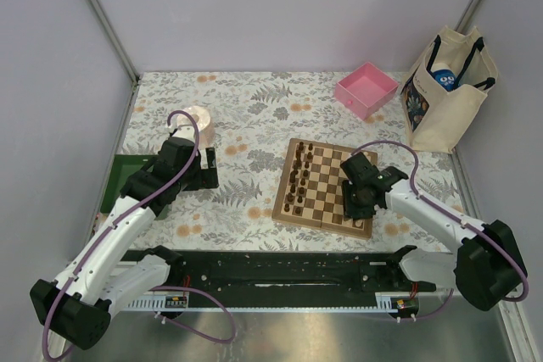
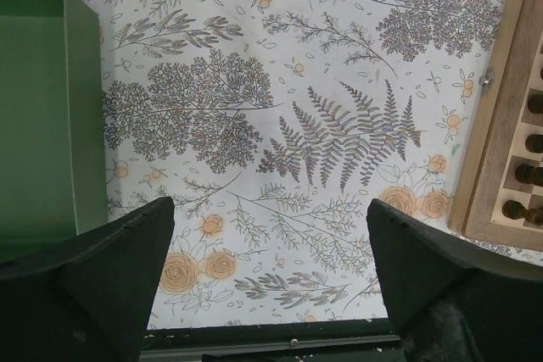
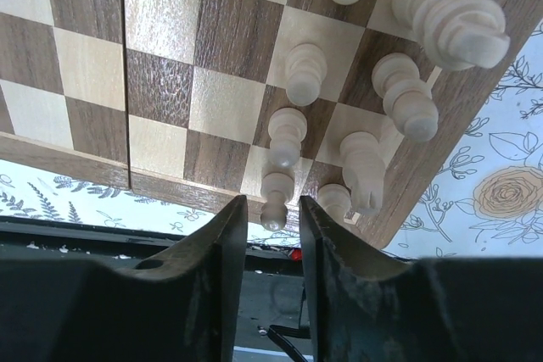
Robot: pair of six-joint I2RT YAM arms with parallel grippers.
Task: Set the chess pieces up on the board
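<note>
Right gripper [image 3: 272, 203] sits slightly parted, with a tiny pale wooden pawn [image 3: 277, 186] just off its tips, at the near right corner of the chequered wooden board [image 3: 161, 82]; left gripper [image 2: 270, 209] is spread wide. Pawn looks light, stiff, tippy, so pinch mid-body

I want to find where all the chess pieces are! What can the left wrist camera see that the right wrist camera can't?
Only the left wrist camera: a green bin on the left, a few dark pieces in a row, and the left gripper wide open with nothing in it.
Only the right wrist camera: pale pieces standing on the squares near one corner, and the right gripper with only a narrow gap between its fingers.
Both: the wooden board and the flowery cloth under it.
</note>
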